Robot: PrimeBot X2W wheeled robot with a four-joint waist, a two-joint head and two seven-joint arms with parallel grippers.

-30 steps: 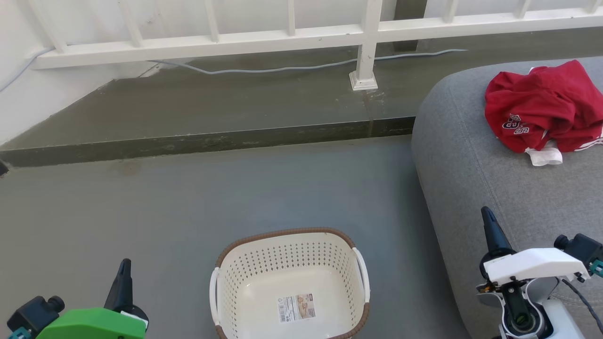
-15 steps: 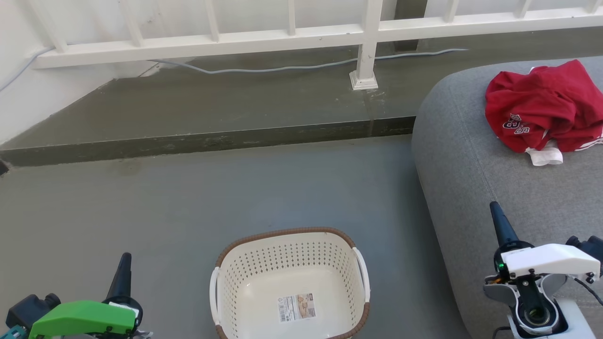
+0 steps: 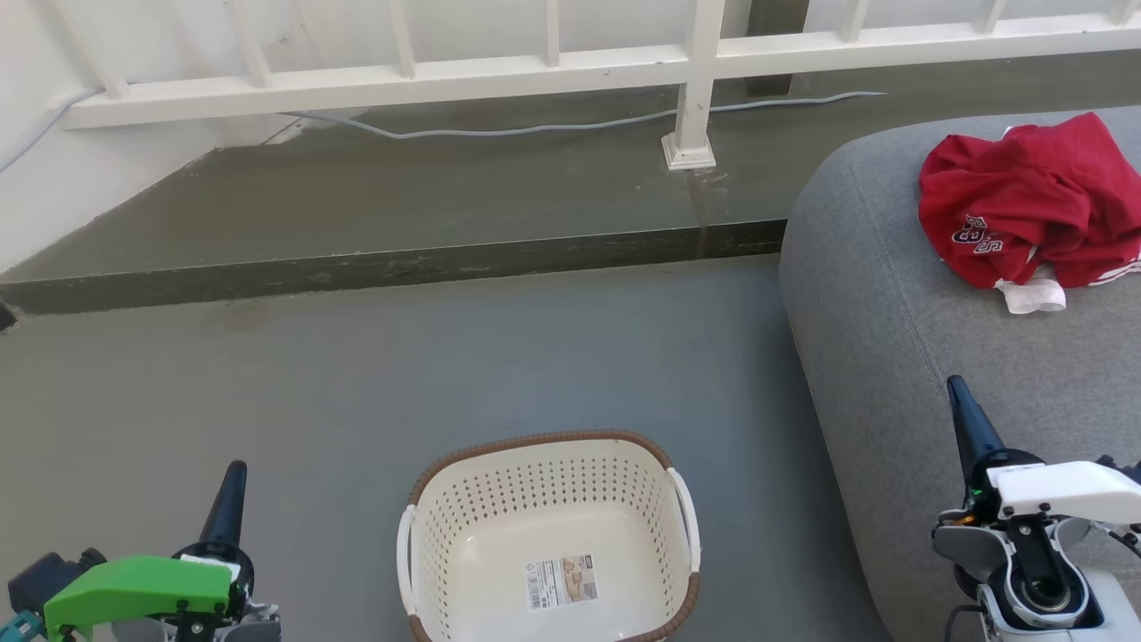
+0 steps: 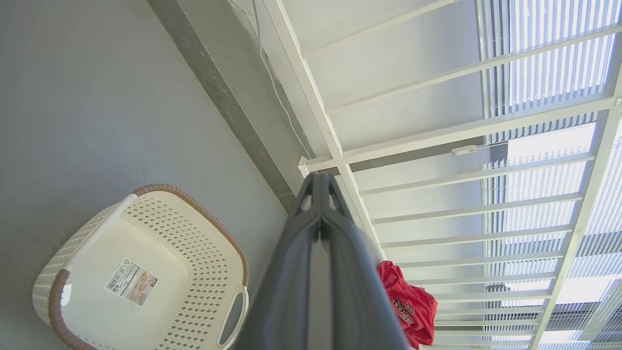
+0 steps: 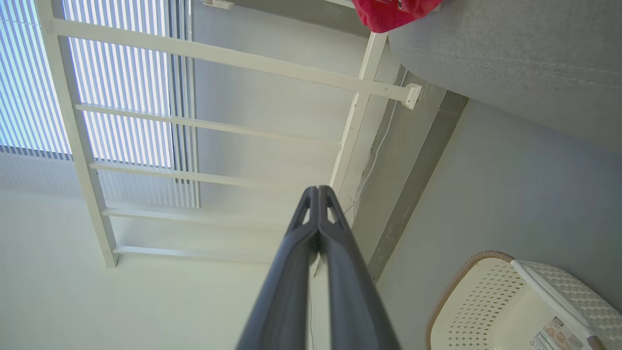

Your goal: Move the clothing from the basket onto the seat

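The red clothing (image 3: pixel 1030 205) lies crumpled on the grey seat (image 3: pixel 909 339) at the upper right, white lettering and a white tag showing; it also appears as red clothing (image 4: pixel 410 306) and red clothing (image 5: pixel 388 12) in the wrist views. The white basket (image 3: pixel 548 544) with a brown rim stands on the floor at the bottom centre, holding nothing but its label sticker. My left gripper (image 3: pixel 233 477) is shut at the lower left, left of the basket. My right gripper (image 3: pixel 958 392) is shut at the lower right, over the seat's front.
A raised concrete step (image 3: pixel 383 267) crosses the floor behind the basket. A white railing (image 3: pixel 695 80) with a post and a grey cable (image 3: pixel 499 134) stand on it. Grey floor (image 3: pixel 357 383) spreads between the step and the basket.
Both arms have drawn outward in the head view: the left a little further left, the right further right. Basket and clothing have not moved.
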